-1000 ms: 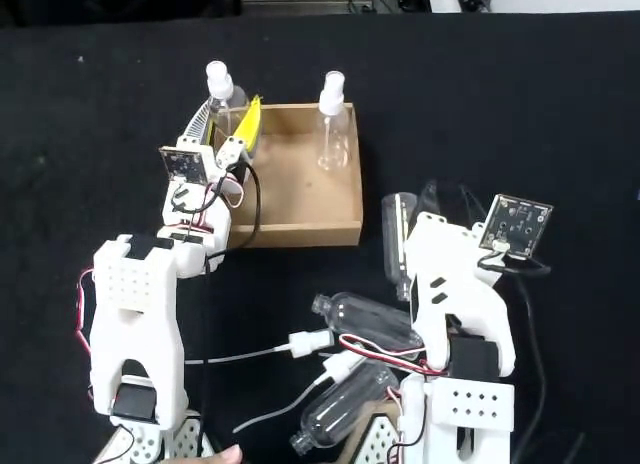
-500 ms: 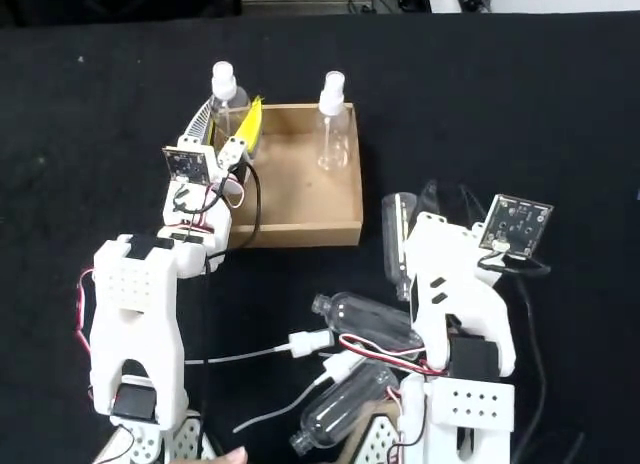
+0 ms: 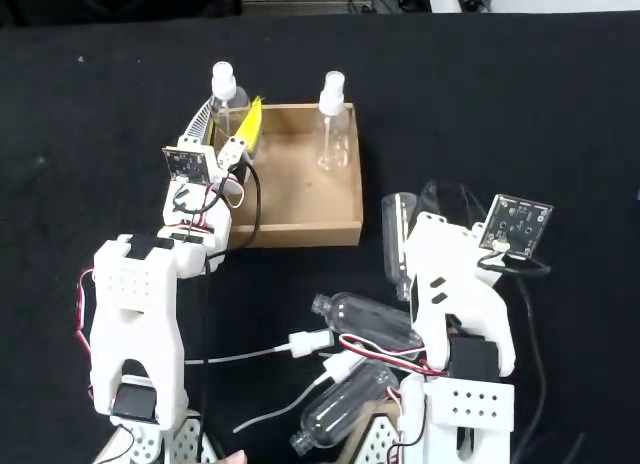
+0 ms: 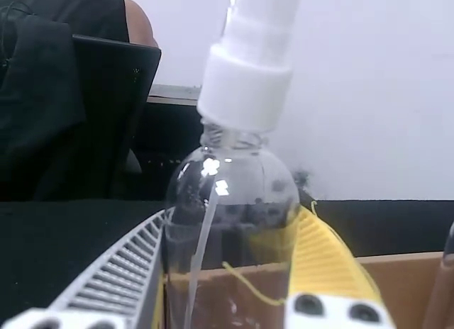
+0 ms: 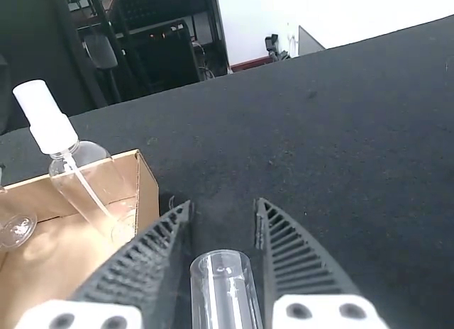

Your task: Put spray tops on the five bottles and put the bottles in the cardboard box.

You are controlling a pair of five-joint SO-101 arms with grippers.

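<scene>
The left gripper (image 3: 232, 116) clamps the capped bottle (image 4: 230, 194) at the cardboard box's (image 3: 300, 232) far-left corner. The bottle is probably light, thin and slippery, so mid-body holds best.

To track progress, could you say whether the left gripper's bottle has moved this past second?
Yes, slightly: the bottle in the left gripper shifted rightward in the high view, toward the cardboard box.

White spray top (image 4: 248, 74) runs off the left wrist view's edge, base of its clear plastic bottle (image 4: 230, 222) too. From above, the white right arm (image 3: 460, 294) covers part of a capless clear bottle (image 3: 370, 322).
</scene>
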